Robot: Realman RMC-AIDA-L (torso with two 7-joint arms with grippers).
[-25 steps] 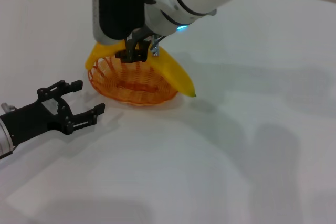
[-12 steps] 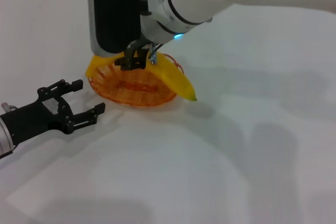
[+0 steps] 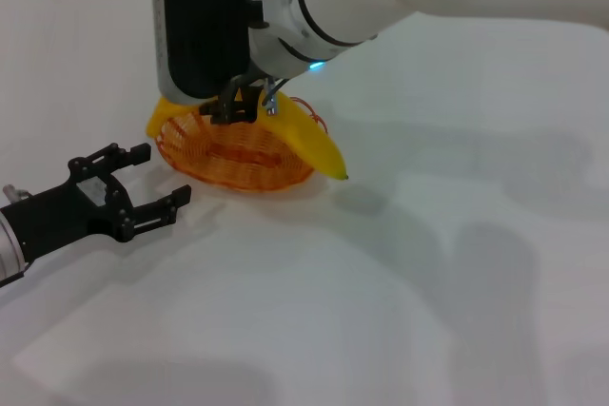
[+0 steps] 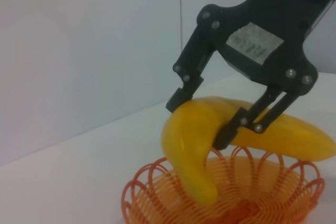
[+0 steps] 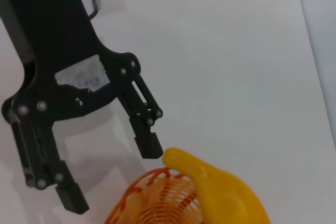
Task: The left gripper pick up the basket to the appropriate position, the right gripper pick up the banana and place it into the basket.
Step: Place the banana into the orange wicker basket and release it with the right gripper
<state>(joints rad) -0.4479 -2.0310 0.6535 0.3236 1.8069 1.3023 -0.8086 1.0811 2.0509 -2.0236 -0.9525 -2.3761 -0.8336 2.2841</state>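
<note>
Count: one banana (image 3: pixel 309 135), one basket (image 3: pixel 233 154), two grippers seen — left gripper (image 3: pixel 128 192), right gripper (image 3: pixel 243 106). All carried on one tabletop (image 3: pixel 428 282).

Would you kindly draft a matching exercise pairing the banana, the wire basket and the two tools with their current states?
Things:
1. bright yellow curved banana
2. shallow orange wire basket
3. black left tool
4. black right tool

States:
A. open, beside the basket
B. resting on the white table
C. shut on the fruit
D. held across the basket rim

Pairs: 1-D, 2-B, 3-A, 4-C
</note>
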